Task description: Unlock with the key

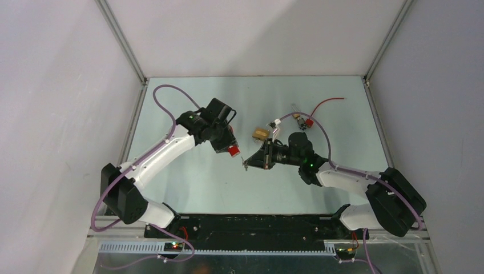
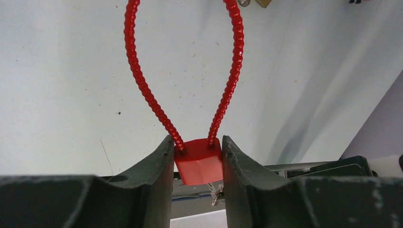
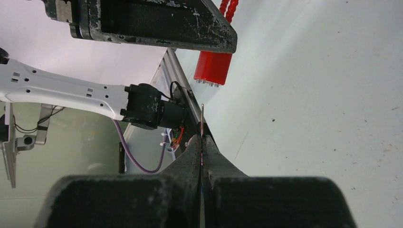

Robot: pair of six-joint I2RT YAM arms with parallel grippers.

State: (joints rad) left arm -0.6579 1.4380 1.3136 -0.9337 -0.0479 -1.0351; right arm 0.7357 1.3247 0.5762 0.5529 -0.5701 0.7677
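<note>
Right end effector (image 3: 202, 141): clamps key (image 3: 202, 118) edge-on | red padlock (image 3: 213, 66): near, apart

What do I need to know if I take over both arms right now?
Left claw: shut on the red padlock, with its red wire loop running out ahead of the fingers.
Right claw: shut on the key, whose blade sticks out past the fingertips.
The key tip points toward the underside of the red padlock, with a gap between them; it is not inserted.
The brass padlock lies on the table beyond both claws, with nothing gripping it.
Done: key and red padlock are both gripped.
Left: likely close the gap, insert the key, turn it.
</note>
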